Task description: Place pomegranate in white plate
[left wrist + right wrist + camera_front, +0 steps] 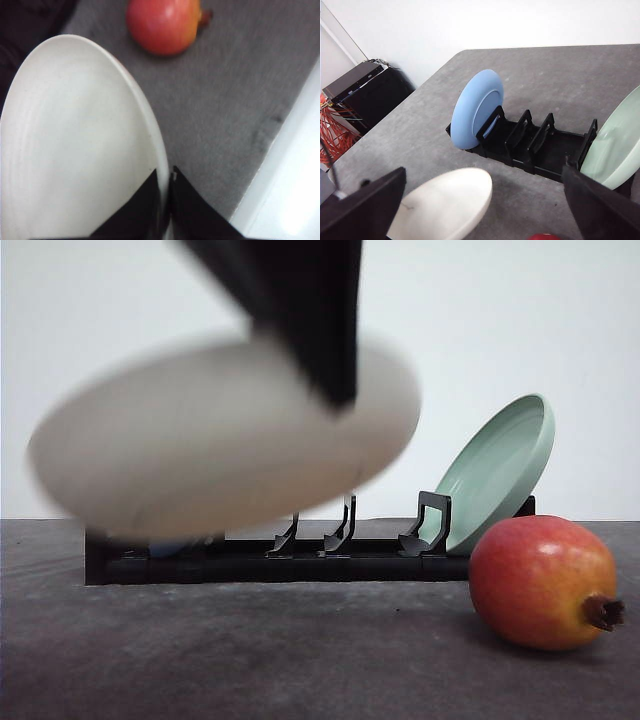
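Note:
The white plate (210,455) hangs tilted and blurred in the air above the left part of the table, in front of the rack. My left gripper (338,390) comes down from above and is shut on its rim; the left wrist view shows the black fingers (142,210) pinching the white plate (75,150) at its edge. The pomegranate (543,582), red fading to orange, lies on the grey table at the right with its dark crown pointing right. It also appears beyond the plate as the pomegranate (162,25). My right gripper (484,200) is open, high above the white plate (445,205).
A black dish rack (300,560) stands across the back of the table. A pale green plate (500,470) leans in its right end and a blue plate (477,107) in its left end. The table edge (265,185) runs close by the left gripper.

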Robot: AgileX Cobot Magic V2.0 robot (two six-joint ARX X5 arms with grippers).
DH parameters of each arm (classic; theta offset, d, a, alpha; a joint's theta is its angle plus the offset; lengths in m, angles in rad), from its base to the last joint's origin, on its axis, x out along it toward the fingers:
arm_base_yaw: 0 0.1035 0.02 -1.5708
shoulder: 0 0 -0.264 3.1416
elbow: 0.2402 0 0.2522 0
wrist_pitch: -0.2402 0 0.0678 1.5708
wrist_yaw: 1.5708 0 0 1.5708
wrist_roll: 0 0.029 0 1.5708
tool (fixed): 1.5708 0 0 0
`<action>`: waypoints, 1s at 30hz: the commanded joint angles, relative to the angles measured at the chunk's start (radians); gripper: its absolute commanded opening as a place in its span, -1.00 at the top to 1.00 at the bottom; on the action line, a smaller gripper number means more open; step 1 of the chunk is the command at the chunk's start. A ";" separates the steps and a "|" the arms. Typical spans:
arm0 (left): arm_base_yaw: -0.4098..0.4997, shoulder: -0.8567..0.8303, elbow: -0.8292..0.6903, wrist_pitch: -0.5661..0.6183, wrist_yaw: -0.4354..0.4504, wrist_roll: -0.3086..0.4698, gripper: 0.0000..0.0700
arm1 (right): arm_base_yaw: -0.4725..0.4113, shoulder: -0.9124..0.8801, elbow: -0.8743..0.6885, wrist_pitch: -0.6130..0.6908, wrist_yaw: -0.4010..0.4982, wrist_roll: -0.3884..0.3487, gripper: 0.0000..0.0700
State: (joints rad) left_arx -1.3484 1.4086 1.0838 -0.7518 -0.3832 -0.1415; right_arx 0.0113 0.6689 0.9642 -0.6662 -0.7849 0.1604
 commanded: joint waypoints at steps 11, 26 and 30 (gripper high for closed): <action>-0.022 0.073 -0.207 0.312 -0.011 0.017 1.00 | 0.001 0.005 0.018 0.006 -0.001 -0.011 -0.81; -0.020 0.148 -0.206 0.355 -0.009 -0.046 0.22 | 0.011 0.005 0.018 0.003 -0.001 -0.010 -0.81; -0.020 0.146 -0.206 0.355 -0.009 -0.090 -0.42 | 0.041 0.011 0.018 -0.001 -0.001 -0.011 -0.81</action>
State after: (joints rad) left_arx -1.3552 1.5440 0.8692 -0.4009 -0.3878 -0.1967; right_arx 0.0446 0.6716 0.9642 -0.6709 -0.7845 0.1604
